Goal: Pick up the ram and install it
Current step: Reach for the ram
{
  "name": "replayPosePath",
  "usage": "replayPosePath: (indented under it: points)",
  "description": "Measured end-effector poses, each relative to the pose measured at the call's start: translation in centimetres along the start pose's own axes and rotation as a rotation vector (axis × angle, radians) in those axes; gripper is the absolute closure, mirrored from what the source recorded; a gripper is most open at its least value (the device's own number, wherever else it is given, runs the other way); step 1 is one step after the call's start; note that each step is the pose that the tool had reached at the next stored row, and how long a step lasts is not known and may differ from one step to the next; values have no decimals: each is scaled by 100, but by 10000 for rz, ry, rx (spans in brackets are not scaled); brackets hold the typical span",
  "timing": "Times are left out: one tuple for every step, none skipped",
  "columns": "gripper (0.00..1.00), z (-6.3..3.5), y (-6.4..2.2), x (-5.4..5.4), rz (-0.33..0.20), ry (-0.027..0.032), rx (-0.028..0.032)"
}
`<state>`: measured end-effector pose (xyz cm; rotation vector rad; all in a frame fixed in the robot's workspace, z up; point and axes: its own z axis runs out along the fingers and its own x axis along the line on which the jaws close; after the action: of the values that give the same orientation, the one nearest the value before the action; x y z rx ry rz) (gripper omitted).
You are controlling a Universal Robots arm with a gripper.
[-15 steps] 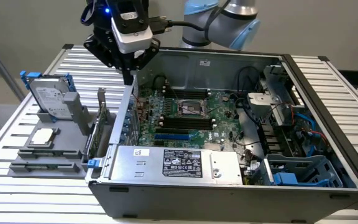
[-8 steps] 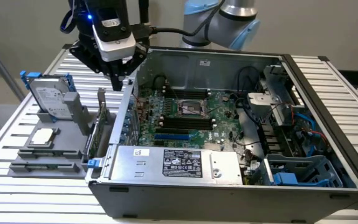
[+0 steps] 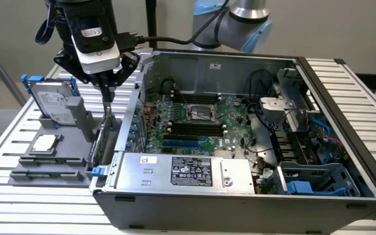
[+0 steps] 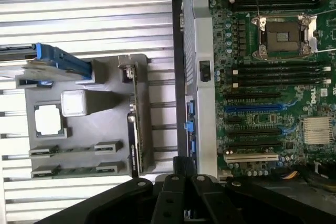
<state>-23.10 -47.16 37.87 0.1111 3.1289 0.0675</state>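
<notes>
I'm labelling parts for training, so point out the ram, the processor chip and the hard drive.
ram [image 4: 73, 151], wrist view, middle of the stick nearer the chip.
processor chip [image 3: 44, 143], exterior view, centre of silver lid.
hard drive [image 3: 52, 105], exterior view, labelled face.

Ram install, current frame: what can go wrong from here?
1. The gripper hangs over the upright green expansion card, not the long thin green ram sticks standing on edge in the grey fixture tray. Descending here would likely hit the card.
2. Two sticks stand side by side, so a grasp could nudge the neighbour.
3. The grey metal case wall stands between the tray and the black memory slots. A low carry may clip it.
</notes>
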Motion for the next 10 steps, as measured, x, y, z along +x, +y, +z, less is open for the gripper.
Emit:
replayPosePath:
  points:
    - [89,2,-20,31,0,1,1]
    - [89,4,-38,67,0,1,1]
    - [89,7,-54,106,0,0,1]
    - [89,10,-69,147,0,0,1]
    - [89,12,-84,191,-1,1,3]
    - [89,14,-97,236,0,1,4]
    - [89,16,-110,281,0,1,6]
    - [89,18,-123,325,1,0,7]
    - [89,21,-136,369,-1,0,9]
    - [89,22,-147,413,-1,1,12]
